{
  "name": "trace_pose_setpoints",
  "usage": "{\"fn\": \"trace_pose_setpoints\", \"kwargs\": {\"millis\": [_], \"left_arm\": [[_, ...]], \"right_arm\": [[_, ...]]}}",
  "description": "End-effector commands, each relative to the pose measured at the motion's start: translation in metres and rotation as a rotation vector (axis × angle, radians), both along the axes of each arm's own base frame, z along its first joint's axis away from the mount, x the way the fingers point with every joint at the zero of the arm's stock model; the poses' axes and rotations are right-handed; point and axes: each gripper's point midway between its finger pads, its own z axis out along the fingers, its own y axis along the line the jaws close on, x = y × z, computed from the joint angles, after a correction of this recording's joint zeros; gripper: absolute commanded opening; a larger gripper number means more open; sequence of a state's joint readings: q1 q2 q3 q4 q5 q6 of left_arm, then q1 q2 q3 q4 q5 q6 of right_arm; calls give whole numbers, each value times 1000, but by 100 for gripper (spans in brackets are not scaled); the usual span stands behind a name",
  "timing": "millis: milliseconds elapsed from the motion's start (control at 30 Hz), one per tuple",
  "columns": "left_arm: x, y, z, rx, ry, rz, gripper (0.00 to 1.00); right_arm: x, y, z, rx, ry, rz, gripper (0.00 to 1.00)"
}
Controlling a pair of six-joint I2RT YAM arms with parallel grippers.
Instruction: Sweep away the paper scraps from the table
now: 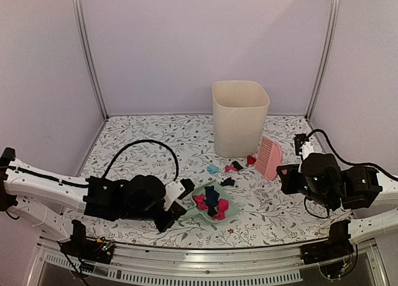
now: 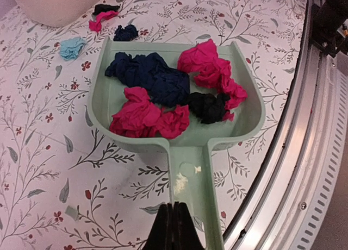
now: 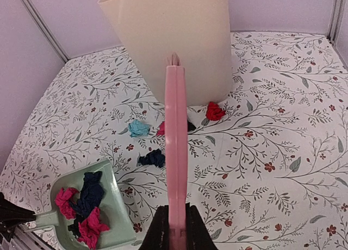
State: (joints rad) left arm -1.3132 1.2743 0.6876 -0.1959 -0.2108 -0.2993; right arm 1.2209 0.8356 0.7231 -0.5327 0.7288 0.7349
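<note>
A mint-green dustpan (image 1: pixel 232 209) (image 2: pixel 97 100) (image 3: pixel 116 202) is up off the table (image 1: pixel 137 137) and holds several magenta, navy and black paper scraps (image 1: pixel 211 202) (image 2: pixel 157 87). My left gripper (image 1: pixel 180 209) (image 2: pixel 174 206) is shut on the left rim of its handle. Loose scraps lie beyond the pan's mouth: teal (image 1: pixel 212 169) (image 3: pixel 139 128), navy (image 1: pixel 227 182) (image 3: pixel 152 158), magenta (image 1: pixel 231 168), black (image 1: pixel 237 165) and red (image 1: pixel 251 160) (image 3: pixel 215 111). My right gripper (image 1: pixel 283 174) (image 3: pixel 176 228) is shut on the pink brush (image 1: pixel 269 156) (image 3: pixel 176 141), which is up in the air just right of them.
A tall cream bin (image 1: pixel 239 115) (image 3: pixel 174 38) stands upright right behind the loose scraps. A metal rail (image 1: pixel 186 252) (image 2: pixel 304 152) runs along the table's near edge, close to the dustpan's handle. Grey walls and posts close in the back and sides.
</note>
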Motion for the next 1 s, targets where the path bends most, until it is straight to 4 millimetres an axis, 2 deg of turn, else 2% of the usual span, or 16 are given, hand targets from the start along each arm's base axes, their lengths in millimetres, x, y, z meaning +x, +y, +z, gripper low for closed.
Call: {"fn": "trace_pose_setpoints", "kwargs": {"millis": [0, 167, 300, 633, 800, 967], "left_arm": [[19, -3, 39, -45, -82, 63, 0], [31, -7, 75, -45, -149, 91, 0], [43, -10, 113, -69, -222, 126, 0], [73, -14, 179, -99, -340, 196, 0], [99, -13, 205, -94, -389, 251, 0], [126, -18, 220, -103, -414, 280, 0]], "right_arm": [[9, -28, -17, -7, 27, -135, 0], [15, -40, -30, -11, 59, -177, 0], [15, -43, -30, -2, 59, -181, 0], [13, -46, -32, 9, 61, -177, 0], [13, -46, -37, 2, 71, -176, 0], [12, -44, -40, 0, 79, -173, 0]]}}
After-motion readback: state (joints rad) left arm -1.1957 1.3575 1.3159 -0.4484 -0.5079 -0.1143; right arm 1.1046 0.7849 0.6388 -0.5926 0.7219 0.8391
